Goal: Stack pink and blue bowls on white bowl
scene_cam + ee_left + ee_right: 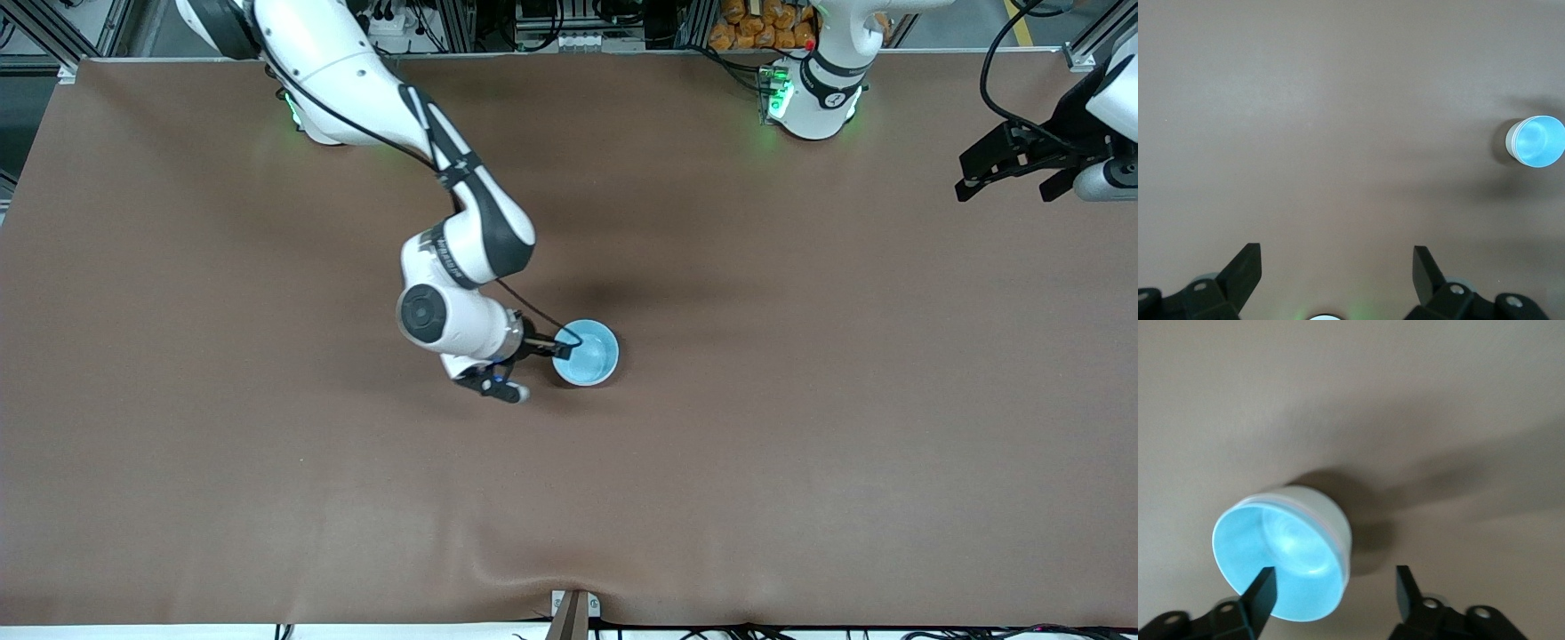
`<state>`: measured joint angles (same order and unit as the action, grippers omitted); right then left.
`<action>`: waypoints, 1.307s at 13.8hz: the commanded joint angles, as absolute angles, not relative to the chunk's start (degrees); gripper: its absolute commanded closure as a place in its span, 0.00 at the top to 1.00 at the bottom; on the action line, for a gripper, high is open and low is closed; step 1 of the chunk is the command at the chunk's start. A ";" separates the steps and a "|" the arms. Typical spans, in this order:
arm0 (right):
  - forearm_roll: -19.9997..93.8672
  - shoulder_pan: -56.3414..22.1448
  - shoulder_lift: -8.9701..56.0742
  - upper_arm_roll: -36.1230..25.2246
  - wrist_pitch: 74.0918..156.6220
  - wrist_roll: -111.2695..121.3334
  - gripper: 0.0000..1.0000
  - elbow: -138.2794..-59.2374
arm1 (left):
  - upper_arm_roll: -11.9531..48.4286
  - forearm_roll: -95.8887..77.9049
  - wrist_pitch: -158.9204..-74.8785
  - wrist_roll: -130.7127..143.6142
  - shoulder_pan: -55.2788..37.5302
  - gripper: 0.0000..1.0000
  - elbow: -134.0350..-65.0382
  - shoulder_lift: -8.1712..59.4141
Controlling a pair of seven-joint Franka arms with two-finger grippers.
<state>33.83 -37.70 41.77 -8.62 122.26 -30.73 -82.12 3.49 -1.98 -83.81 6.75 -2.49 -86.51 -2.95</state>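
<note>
The light blue bowl [587, 354] sits mid-table, nested on top of a stack. In the right wrist view the blue bowl [1281, 563] rests inside a whitish-walled bowl [1335, 520], and a thin pinkish rim [1313, 509] shows between them. The rest of the pink bowl is hidden. My right gripper [558, 345] is open at the stack's rim, with one finger [1263, 592] over the blue inside and the other [1406, 590] outside the wall. My left gripper [1003, 182] is open and empty, waiting in the air at the left arm's end. The stack also shows in the left wrist view [1536, 140].
The brown table cover [800, 400] has a raised wrinkle near its front edge, by a small bracket [573, 612]. Cables and equipment run along the edge where the arm bases stand.
</note>
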 commanded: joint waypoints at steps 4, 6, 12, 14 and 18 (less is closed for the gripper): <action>32.61 -36.21 30.43 -23.00 109.18 -12.95 1.00 -85.42 | 3.95 -1.32 -84.11 6.68 -2.46 1.00 -86.49 -2.81; 31.91 -36.21 26.91 -29.41 101.82 -8.46 1.00 -85.87 | 3.96 -1.41 -84.02 6.68 -2.37 1.00 -86.66 -2.73; 21.56 -34.64 18.48 -40.08 91.07 2.98 1.00 -86.31 | 3.87 -1.32 -84.02 6.06 -2.28 1.00 -86.48 -2.46; 16.29 -30.70 13.91 -37.37 88.69 3.42 1.00 -86.31 | 3.95 -1.41 -84.02 6.41 -2.72 1.00 -86.48 -2.37; 7.05 -15.17 5.29 -22.29 87.89 3.87 1.00 -87.97 | 3.96 -0.79 -84.02 6.42 -2.90 1.00 -86.66 -2.29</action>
